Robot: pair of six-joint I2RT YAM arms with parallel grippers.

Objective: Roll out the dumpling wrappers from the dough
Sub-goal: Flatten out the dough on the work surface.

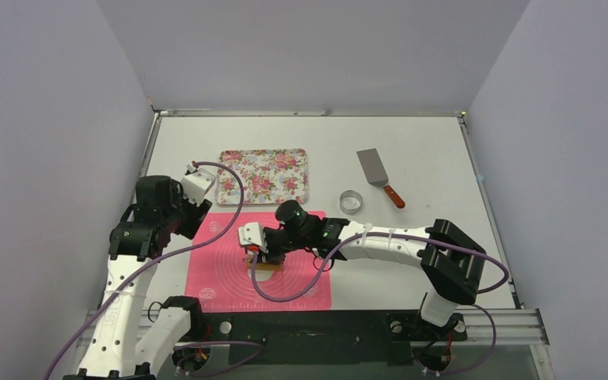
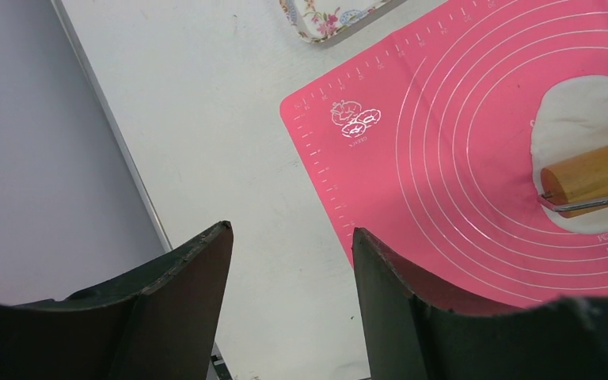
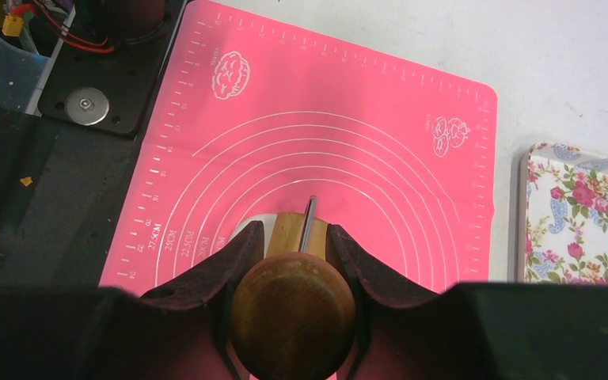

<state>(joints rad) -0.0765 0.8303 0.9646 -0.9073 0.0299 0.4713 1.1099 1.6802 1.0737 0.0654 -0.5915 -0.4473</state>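
Observation:
A flattened white dough patch [image 2: 582, 119] lies on the pink silicone mat [image 1: 229, 277]. A wooden rolling pin [image 2: 594, 176] rests across its middle. My right gripper [image 3: 294, 229] is shut on the pin's round wooden handle [image 3: 293, 317], over the middle of the mat [image 3: 324, 119]; it also shows in the top view [image 1: 263, 252]. A sliver of dough [image 3: 245, 229] shows beside its left finger. My left gripper [image 2: 291, 237] is open and empty above the bare table left of the mat [image 2: 443, 158], seen from above [image 1: 194, 215]. Ring-sized dumpling wrappers are out of view.
A floral tray [image 1: 263, 176] stands behind the mat. A small metal ring cutter [image 1: 351, 202] and a metal spatula with a red handle [image 1: 376, 170] lie at the back right. The arm bases and a dark rail run along the near edge.

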